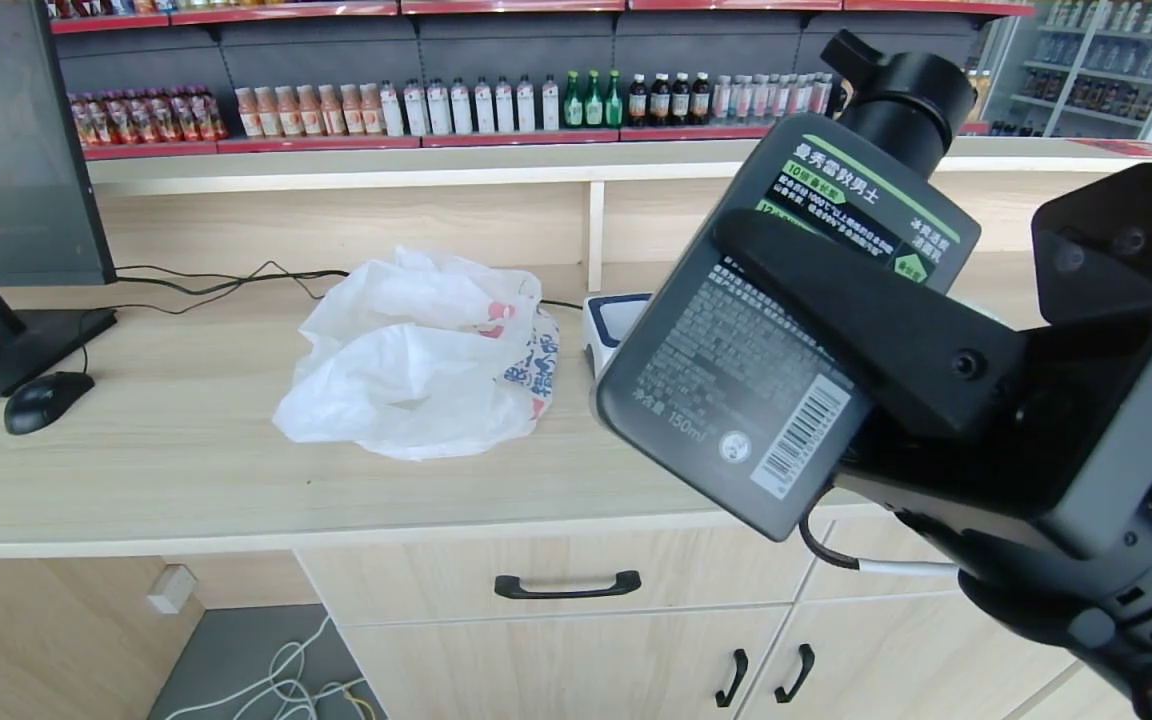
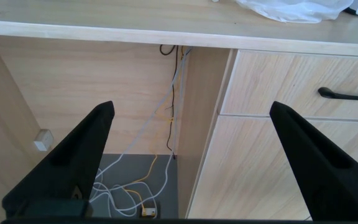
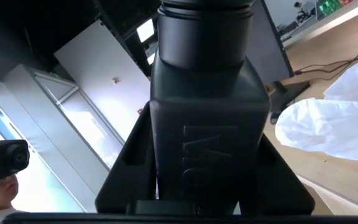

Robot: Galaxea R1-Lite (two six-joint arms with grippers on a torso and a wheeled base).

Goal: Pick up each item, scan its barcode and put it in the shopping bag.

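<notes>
My right gripper (image 1: 786, 300) is shut on a dark grey bottle (image 1: 706, 400) with a black cap, held tilted high above the right part of the wooden counter (image 1: 186, 470). Its back label and barcode face the head camera. In the right wrist view the bottle (image 3: 207, 124) sits between the fingers (image 3: 132, 155). A crumpled white shopping bag (image 1: 416, 360) lies mid-counter, and a white scanner box (image 1: 611, 325) peeks out just behind the bottle. My left gripper (image 2: 191, 109) hangs open at about counter height, facing the cabinet fronts, with nothing between its fingers.
A monitor (image 1: 6, 150) and a black mouse (image 1: 44, 400) stand at the counter's left, with cables running behind the bag. Drawers with black handles (image 1: 566, 585) lie under the counter. Shelves of drink bottles (image 1: 496, 105) line the back wall.
</notes>
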